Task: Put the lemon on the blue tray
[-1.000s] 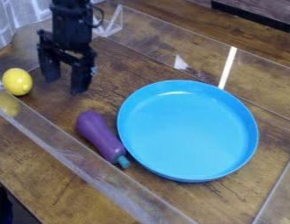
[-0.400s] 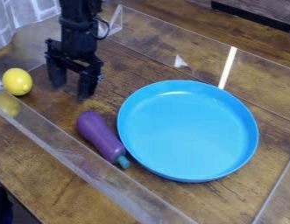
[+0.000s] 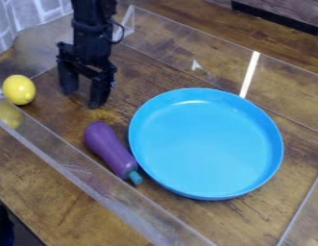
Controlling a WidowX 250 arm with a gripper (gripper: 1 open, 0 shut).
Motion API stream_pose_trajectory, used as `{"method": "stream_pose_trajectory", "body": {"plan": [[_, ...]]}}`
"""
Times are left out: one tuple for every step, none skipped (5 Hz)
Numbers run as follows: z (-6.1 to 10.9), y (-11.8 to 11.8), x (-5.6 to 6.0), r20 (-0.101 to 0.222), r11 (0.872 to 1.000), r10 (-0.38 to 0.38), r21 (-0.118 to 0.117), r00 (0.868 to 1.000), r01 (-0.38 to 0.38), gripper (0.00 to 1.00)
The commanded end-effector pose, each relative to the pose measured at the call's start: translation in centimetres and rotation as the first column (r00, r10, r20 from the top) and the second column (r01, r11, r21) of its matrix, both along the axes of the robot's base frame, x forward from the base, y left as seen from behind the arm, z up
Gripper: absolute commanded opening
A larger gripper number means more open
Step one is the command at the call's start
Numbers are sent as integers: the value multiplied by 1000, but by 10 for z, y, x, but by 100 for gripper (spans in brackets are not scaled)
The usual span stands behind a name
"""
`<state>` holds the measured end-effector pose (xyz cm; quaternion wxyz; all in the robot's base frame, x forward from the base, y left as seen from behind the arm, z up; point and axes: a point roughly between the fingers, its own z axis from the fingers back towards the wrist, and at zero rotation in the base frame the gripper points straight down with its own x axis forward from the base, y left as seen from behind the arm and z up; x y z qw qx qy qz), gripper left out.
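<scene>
The small yellow lemon (image 3: 19,89) lies on the wooden table at the far left. The big round blue tray (image 3: 207,141) rests right of centre with nothing in it. My black gripper (image 3: 85,93) hangs over the table between them, a little right of the lemon and up-left of the tray. Its two fingers point down and stand apart, open, with nothing between them.
A purple eggplant (image 3: 109,147) with a teal stem lies just left of the tray, below the gripper. A low clear wall (image 3: 71,171) runs along the front of the wooden table (image 3: 187,58).
The gripper has shifted slightly to the right, away from the lemon, staying open. Lemon, eggplant and tray have not moved.
</scene>
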<state>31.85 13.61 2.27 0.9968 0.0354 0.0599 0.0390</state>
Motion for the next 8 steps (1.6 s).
{"method": "stream_pose_trajectory", "body": {"plan": [[9, 12, 7, 56, 999, 27, 30, 998, -28, 0], [6, 19, 4, 66, 998, 48, 34, 997, -50, 100], [7, 25, 7, 75, 997, 58, 43, 996, -62, 100], [5, 29, 11, 80, 996, 73, 51, 994, -77, 100], [3, 46, 2, 87, 994, 83, 70, 993, -89, 100], [2, 64, -13, 96, 987, 121, 89, 988, -130, 100], [0, 63, -23, 100, 983, 145, 97, 984, -154, 100], [-2, 63, -27, 103, 981, 164, 90, 981, -174, 100]]}}
